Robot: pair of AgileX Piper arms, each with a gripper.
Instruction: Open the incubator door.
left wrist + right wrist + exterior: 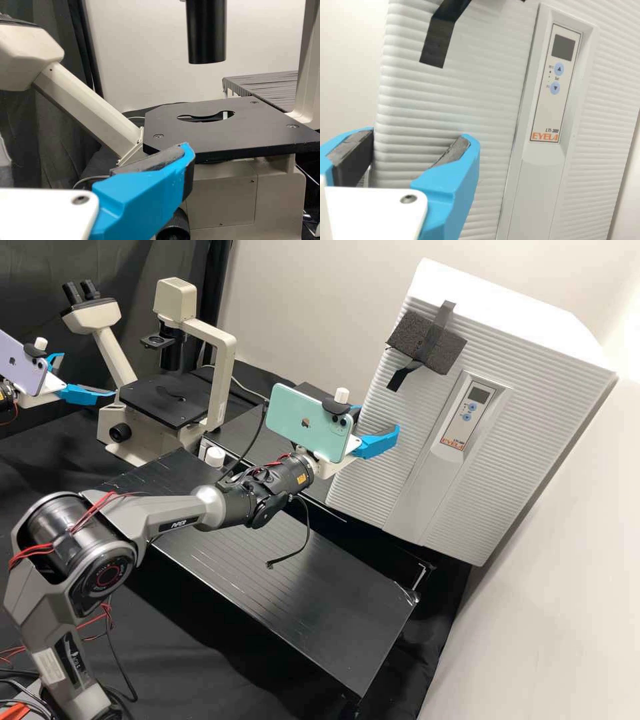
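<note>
- Incubator door (373,470): white and ribbed, at about two o'clock from the middle of the high view; it appears shut. It leans at a slant in that view.
- Right gripper (379,419): between one and two o'clock from the middle of the high view, its arm coming in from about eight o'clock. The door lies toward three o'clock from it.
- Jaws of the right gripper (420,137): open, with a wide gap and nothing gripped. In its wrist view, one blue finger lies over the ribbed front and the other just beyond the door's edge, dark pads facing each other. Whether either touches the door, I cannot tell.
- Left gripper (88,375): toward ten o'clock in the high view, near the microscope (223,363). Its jaws are open, the blue fingers apart, gripping nothing visible. Its wrist view shows one finger close to the black stage (210,137); contact cannot be told.
- Control panel (467,415): on the incubator's front, with a small dark display and two blue buttons.
- Foam block (432,350): dark, strapped on with black tape, toward eleven o'clock from the control panel.
- Phones: a mint-green phone (303,421) is mounted at the right gripper, a lilac phone (22,367) at the left.
- Black board (287,573): toward six o'clock, beneath the right arm.
</note>
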